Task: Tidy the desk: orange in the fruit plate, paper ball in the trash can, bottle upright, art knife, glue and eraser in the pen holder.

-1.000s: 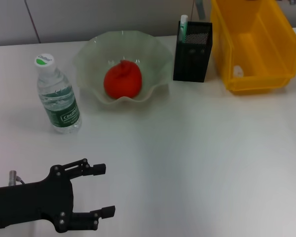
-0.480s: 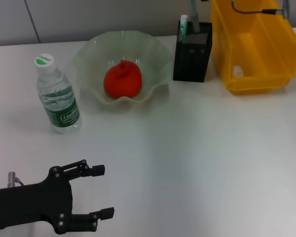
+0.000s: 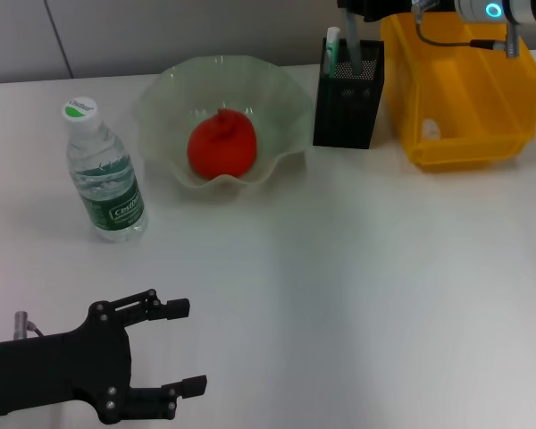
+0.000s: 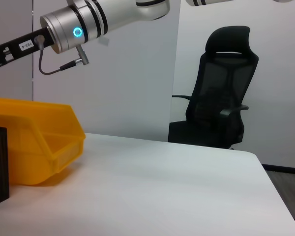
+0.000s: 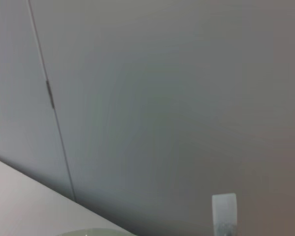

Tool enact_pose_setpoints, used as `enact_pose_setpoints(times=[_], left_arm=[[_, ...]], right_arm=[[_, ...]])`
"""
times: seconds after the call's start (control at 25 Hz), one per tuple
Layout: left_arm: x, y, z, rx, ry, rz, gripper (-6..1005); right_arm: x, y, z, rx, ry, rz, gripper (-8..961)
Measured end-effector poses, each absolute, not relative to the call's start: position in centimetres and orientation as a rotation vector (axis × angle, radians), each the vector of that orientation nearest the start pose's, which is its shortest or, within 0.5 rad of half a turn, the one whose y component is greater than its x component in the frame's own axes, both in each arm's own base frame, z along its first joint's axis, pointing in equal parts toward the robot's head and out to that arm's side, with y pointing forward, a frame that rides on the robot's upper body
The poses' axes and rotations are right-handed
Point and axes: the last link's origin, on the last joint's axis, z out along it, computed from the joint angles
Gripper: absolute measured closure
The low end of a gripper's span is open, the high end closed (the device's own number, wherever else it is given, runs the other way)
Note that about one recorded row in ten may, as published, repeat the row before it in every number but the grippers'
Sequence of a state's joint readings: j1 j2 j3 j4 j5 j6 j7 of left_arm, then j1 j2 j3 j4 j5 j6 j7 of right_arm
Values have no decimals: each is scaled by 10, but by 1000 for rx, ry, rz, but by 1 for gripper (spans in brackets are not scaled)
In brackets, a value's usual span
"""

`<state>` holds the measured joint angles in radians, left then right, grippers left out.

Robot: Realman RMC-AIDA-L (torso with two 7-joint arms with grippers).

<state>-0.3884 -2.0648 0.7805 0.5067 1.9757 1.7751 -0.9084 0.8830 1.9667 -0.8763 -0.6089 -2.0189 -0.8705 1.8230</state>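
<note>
Head view: right arm above pen holder (image 3: 348, 94), its fingers' state unclear

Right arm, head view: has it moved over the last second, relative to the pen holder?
Yes. The right arm has come into view along the far edge, reaching in over the yellow bin toward the top of the pen holder.

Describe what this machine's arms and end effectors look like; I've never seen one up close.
The left end effector is matte black: a flat, bolted body ending in two slim, jointed fingers with blocky tips. The right arm is a glossy silver-white tube with black bands, a glowing cyan ring light, and a thin grey cable looping beside it. Its end effector is mostly out of view.
</note>
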Motion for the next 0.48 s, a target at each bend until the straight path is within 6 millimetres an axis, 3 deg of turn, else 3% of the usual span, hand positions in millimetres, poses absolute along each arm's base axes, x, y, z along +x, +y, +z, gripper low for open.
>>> enact_pose_setpoints(times=[0.24, 0.48], left_arm=[[-287, 246, -24, -2902, -211, -855, 138], [-287, 247, -24, -2899, -213, -852, 139]], right_arm=[[190, 485, 45, -2254, 743, 427, 816], [189, 483, 46, -2251, 750, 430, 649]])
